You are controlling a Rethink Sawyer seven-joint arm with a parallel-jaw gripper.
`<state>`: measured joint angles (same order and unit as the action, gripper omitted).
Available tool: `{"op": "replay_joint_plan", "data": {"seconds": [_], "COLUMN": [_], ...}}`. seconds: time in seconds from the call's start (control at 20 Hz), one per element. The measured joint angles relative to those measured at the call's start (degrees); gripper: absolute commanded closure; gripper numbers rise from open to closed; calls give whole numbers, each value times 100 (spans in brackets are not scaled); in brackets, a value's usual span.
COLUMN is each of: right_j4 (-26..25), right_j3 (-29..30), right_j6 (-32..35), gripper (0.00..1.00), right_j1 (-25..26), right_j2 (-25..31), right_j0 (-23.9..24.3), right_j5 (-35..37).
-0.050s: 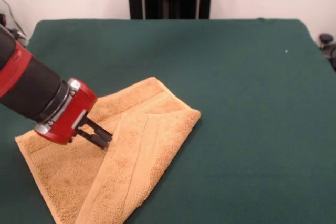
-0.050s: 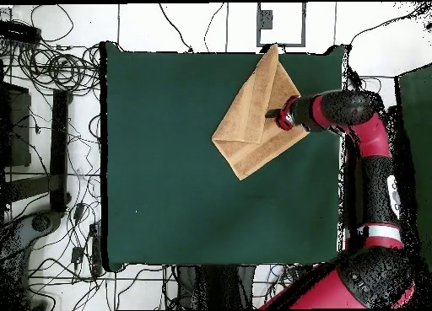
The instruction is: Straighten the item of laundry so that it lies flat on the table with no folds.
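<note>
We see the towel (image 1: 121, 156) folded over itself near one tabletop (image 1: 236, 77) corner. Hand (image 1: 103, 139) sits at the fold edge, fingers nearly together; grip on cloth unclear.

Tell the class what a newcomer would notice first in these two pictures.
The golden-tan towel stands out first against the dark green table, lying near one edge with a flap folded over itself. Next comes the red and black arm, whose tool points down at the fold's edge, the dark fingers close together.
</note>
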<state>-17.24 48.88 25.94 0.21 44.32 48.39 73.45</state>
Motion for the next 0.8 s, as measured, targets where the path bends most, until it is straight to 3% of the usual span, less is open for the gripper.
{"op": "replay_joint_plan", "data": {"seconds": [0.8], "right_j4": [-10], "right_j3": [-111], "right_j6": [0], "gripper": [100], "right_j1": [70], "right_j2": [-135], "right_j0": [-34], "right_j5": [59]}}
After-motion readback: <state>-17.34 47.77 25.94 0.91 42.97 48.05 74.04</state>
